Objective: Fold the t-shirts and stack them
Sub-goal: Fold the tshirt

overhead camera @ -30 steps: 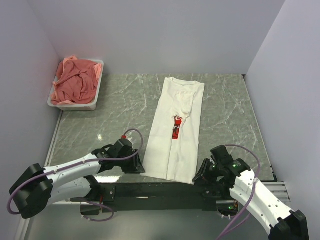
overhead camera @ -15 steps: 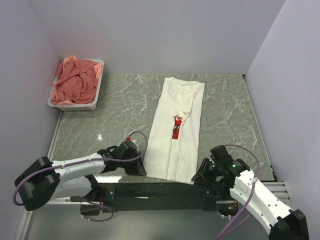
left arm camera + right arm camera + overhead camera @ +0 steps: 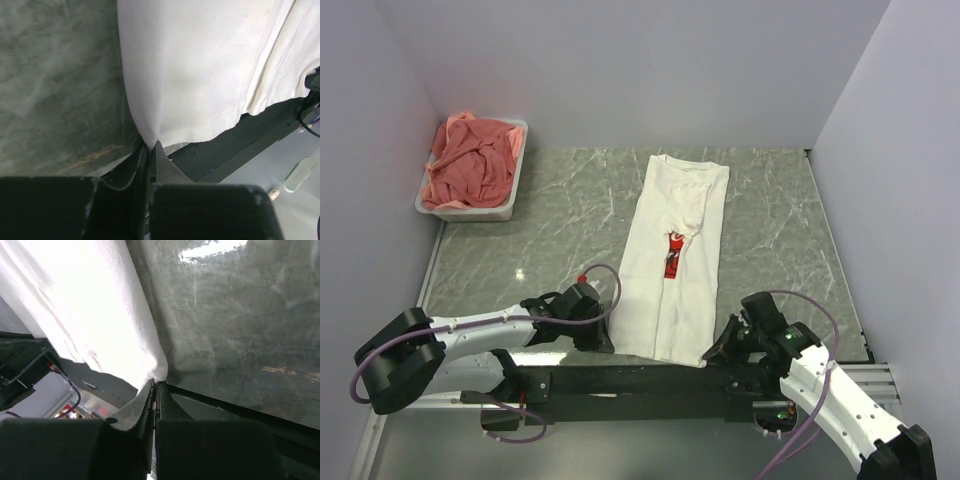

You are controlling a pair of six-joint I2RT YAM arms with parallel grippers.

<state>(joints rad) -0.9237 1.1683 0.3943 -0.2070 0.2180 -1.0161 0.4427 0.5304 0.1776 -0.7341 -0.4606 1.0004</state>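
Between the closed jaws of your left tool (image 3: 150,146) and right tool (image 3: 155,384) sit the near hem corners of the white t-shirt (image 3: 672,270), lying ahead of both on the worktop (image 3: 550,215). Grasp step appears complete. Next, lift both corners evenly and carry them forward.

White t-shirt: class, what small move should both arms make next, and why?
Probably lift both near corners and carry the hem toward the collar: the left gripper and right gripper are each shut on a bottom corner of the white t-shirt, which lies flat as a long narrow strip.
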